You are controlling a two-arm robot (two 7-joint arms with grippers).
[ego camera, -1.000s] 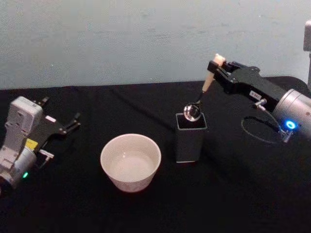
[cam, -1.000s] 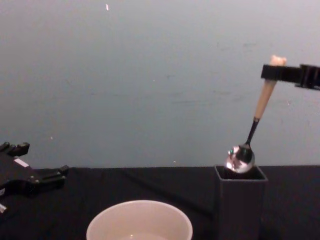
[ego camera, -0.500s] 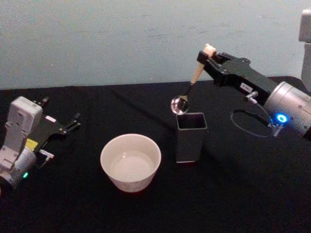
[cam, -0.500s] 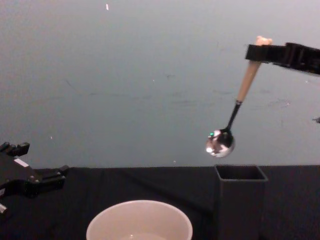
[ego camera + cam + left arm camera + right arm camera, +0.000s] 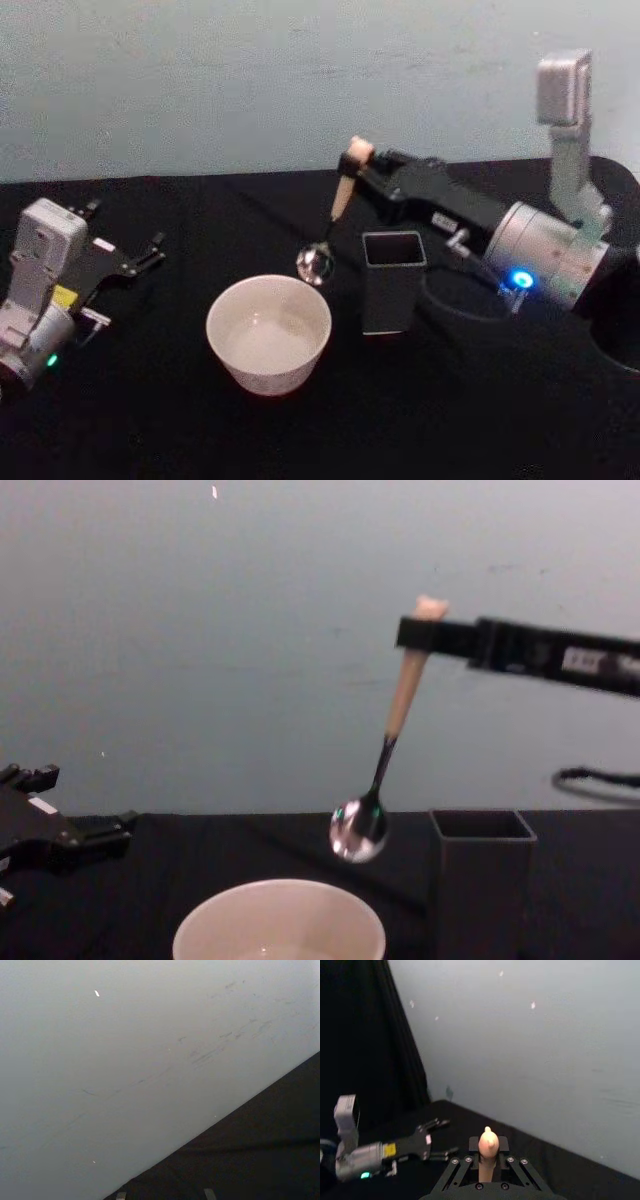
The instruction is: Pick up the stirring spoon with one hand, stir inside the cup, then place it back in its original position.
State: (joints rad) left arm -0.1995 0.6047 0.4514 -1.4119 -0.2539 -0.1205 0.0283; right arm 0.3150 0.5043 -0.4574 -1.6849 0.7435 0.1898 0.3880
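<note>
Over a black table (image 5: 480, 400), my right gripper (image 5: 357, 165) is pinching the spoon (image 5: 341, 197) just above the rim of the cup (image 5: 265, 375); my left gripper (image 5: 135, 250) is idling spread, well apart.

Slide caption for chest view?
Right gripper holds the stirring spoon near the cup's far rim; left gripper parked at left.
</note>
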